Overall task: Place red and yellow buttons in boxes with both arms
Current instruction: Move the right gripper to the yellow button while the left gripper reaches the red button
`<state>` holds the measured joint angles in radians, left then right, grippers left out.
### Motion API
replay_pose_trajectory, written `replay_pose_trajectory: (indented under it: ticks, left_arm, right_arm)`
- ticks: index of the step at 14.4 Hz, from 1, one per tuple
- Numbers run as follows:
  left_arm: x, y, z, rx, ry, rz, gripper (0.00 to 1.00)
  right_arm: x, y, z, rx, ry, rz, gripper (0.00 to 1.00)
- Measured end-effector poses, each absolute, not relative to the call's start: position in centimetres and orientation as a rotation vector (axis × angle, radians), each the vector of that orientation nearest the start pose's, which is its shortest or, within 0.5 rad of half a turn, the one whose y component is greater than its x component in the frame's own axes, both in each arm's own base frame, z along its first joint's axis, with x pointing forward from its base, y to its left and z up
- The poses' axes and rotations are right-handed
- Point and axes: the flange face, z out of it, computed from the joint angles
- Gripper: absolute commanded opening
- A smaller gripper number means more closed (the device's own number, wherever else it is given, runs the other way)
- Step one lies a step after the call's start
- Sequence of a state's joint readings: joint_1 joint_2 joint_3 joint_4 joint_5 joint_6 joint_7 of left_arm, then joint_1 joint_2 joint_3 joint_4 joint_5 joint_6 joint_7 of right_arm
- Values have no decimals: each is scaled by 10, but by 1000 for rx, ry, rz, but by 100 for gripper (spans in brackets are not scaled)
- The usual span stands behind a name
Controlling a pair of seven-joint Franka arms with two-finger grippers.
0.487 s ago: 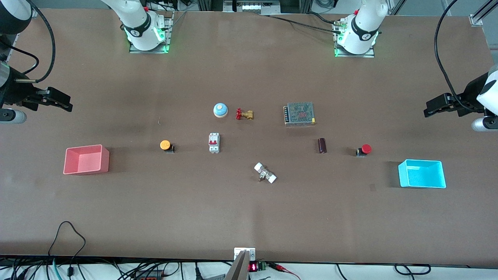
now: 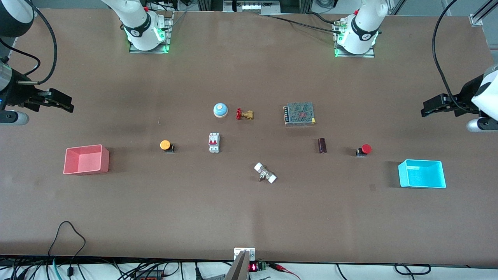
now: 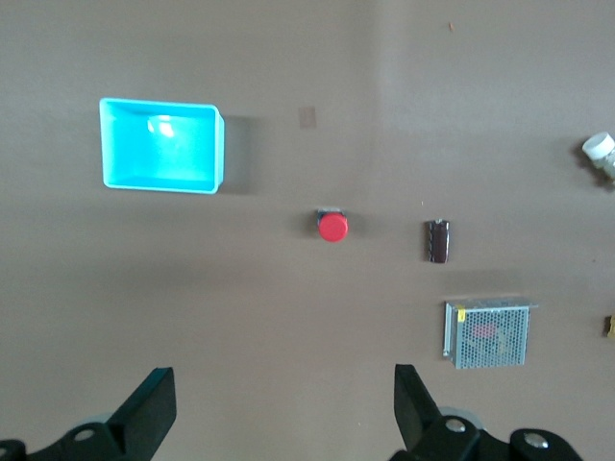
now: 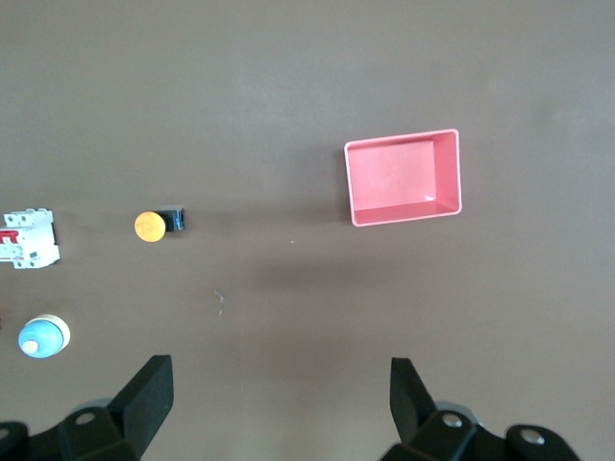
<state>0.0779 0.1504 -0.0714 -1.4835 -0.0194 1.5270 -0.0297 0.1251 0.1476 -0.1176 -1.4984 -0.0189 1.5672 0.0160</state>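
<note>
The red button (image 2: 363, 149) stands on the table beside the cyan box (image 2: 422, 174); both also show in the left wrist view, the button (image 3: 332, 226) and the box (image 3: 161, 146). The orange-yellow button (image 2: 166, 146) stands beside the pink-red box (image 2: 85, 159); both show in the right wrist view, the button (image 4: 154, 225) and the box (image 4: 404, 177). My left gripper (image 2: 430, 108) hangs open and empty high at the left arm's end of the table, fingers (image 3: 413, 403) wide apart. My right gripper (image 2: 62, 103) hangs open and empty at the right arm's end.
In the middle of the table lie a blue bell (image 2: 220, 110), a brass valve with red handle (image 2: 244, 114), a white circuit breaker (image 2: 213, 142), a white pipe fitting (image 2: 265, 173), a metal mesh power supply (image 2: 299, 113) and a dark cylinder (image 2: 321, 145).
Both grippers have hardly moved in the front view. The objects on the table have not moved.
</note>
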Motion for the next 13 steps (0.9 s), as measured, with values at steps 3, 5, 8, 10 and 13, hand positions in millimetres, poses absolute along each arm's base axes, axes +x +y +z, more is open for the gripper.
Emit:
replay_pose_trajectory:
  ticks: [3,5,8,10,13]
  left_arm:
    - [596,-3,535,-3157,-37,299,100]
    - [605,-7,496,-3150,-21,395,100]
    - [625,-22,428,-3141,23,499,100]
    - [637,-34,385,-3143,48,506,100]
    - [644,-45,317,-3160,64,425,100]
  right_arm:
    - [610,22,533,-3178,-33,230,100]
    - [622,35,495,-3173,-83,301,100]
    - [637,47,440,-3154,-91,295,100]
    - [637,66,414,-3158,-74,264,100]
    - [628,108,379,-3163,-106,194,100]
